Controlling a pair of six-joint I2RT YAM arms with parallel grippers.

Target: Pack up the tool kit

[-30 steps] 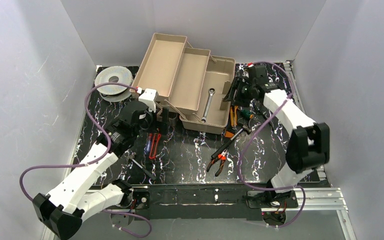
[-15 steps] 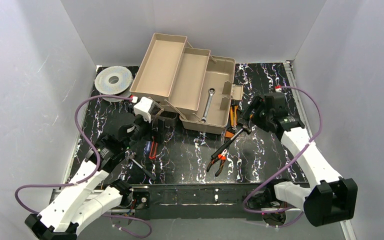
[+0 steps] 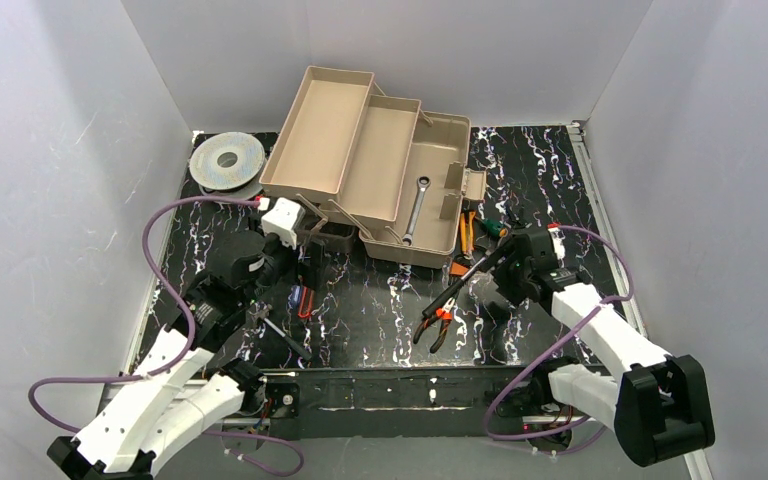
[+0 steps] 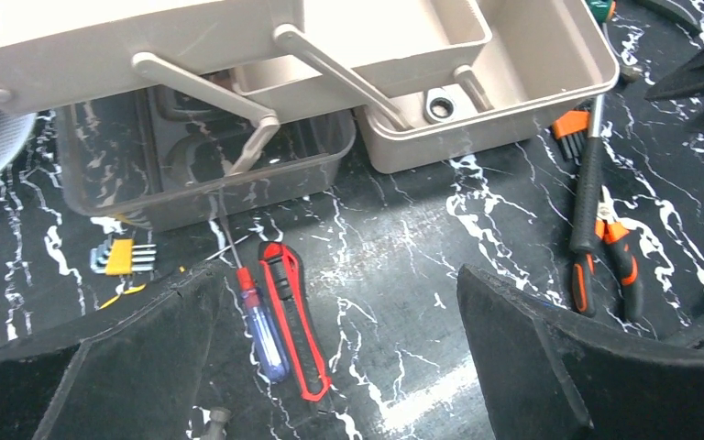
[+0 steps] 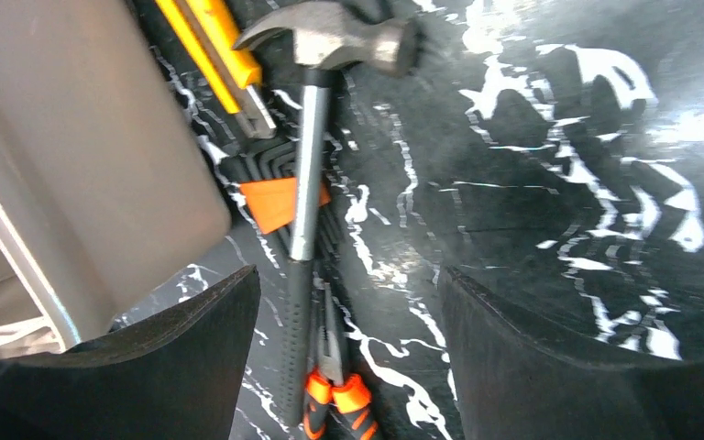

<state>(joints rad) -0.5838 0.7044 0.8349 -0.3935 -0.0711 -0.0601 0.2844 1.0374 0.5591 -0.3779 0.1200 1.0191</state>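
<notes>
Top external view: the black marbled table (image 3: 380, 320) carries the large tan toolbox (image 3: 438, 150) at its far middle, standing open, with its two cantilever trays (image 3: 322, 130) swung out to the left on their metal links and showing nothing inside. The translucent brown lid (image 4: 174, 174) sits low on the table under those trays, at the box's near left corner. The left gripper (image 4: 339, 367) hangs just in front of that lid with its jaws spread wide and nothing between them. The right gripper (image 5: 348, 367) is likewise released and holds nothing, poised above the tools at the box's near right corner. A round grey spool (image 3: 226, 160) lies at the far left, beside the outermost tray. The hammer (image 5: 307, 165) lies on the table outside the box, head toward the box, its steel shaft crossing an orange hex-key holder (image 5: 275, 202) and its black grip against the orange pliers (image 3: 438, 320). A wrench (image 3: 416, 208) rests in the box's bottom compartment. Below the left gripper lie a red-and-black utility knife (image 4: 293, 316) and, touching its side, a blue-handled screwdriver (image 4: 261, 325). A yellow hex-key set (image 4: 119, 257) sits just left of them.
</notes>
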